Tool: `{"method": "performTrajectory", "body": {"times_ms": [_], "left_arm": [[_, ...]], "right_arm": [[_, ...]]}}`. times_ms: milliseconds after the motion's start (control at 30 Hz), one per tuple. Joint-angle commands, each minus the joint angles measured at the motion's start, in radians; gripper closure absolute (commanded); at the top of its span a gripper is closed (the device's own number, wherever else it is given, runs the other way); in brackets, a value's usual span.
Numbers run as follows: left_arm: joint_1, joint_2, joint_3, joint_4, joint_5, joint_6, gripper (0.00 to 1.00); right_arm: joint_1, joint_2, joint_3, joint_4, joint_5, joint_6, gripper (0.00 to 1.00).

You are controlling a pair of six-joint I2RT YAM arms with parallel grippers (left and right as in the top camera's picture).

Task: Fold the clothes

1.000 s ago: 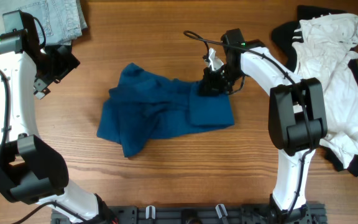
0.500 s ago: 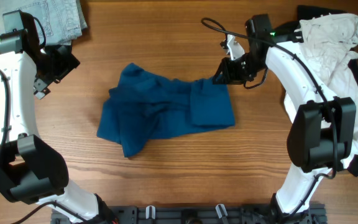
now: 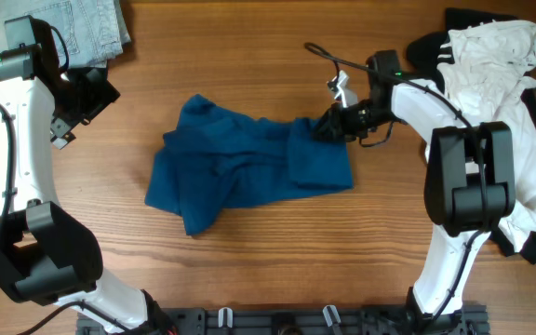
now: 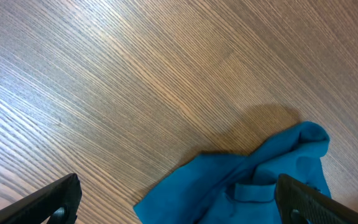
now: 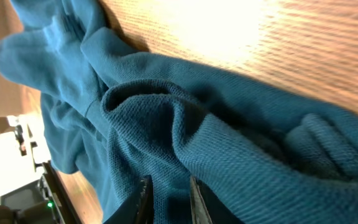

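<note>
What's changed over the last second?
The right gripper swung out toward the white garment and came back onto the T-shirt corner, which now lies drawn out slightly that way. The left gripper, open, and the denim stayed put.

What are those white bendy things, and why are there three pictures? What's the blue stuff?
The white bendy things are two robot arms, a left arm and a right arm, each ending in a two-finger gripper. One picture looks down from above the wooden table. The other two come from small cameras on the wrists, showing each arm's fingers. The blue stuff is a crumpled dark blue T-shirt, to be folded. Pale blue denim lies in one corner and a white garment at the other side. The left gripper is wide open and holds nothing. The right gripper is at the shirt's edge, fingers nearly together; I cannot tell whether it pinches the cloth.
</note>
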Motion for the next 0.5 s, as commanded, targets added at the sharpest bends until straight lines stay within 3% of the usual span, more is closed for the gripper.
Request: {"method": "performTrajectory", "body": {"times_ms": [0,167,233,333,467], "left_arm": [[-0.001,0.006,0.014,-0.003,0.009,-0.002,0.0],[-0.001,0.006,0.012,0.001,0.039,-0.001,0.0],[-0.002,0.006,-0.007,0.025,0.09,0.023,0.0],[-0.006,0.011,-0.064,0.088,0.173,0.085,0.0],[-0.013,0.043,-0.151,0.188,0.286,0.146,0.0]], "right_arm": [[-0.062,0.041,-0.02,0.01,0.035,-0.025,0.79],[-0.077,-0.056,0.02,-0.035,0.016,-0.026,0.74],[-0.076,-0.117,0.038,-0.052,0.016,-0.023,0.58],[-0.076,-0.208,0.042,-0.054,0.019,0.024,0.03],[-0.076,-0.303,0.042,-0.058,0.021,0.072,0.01]]}}
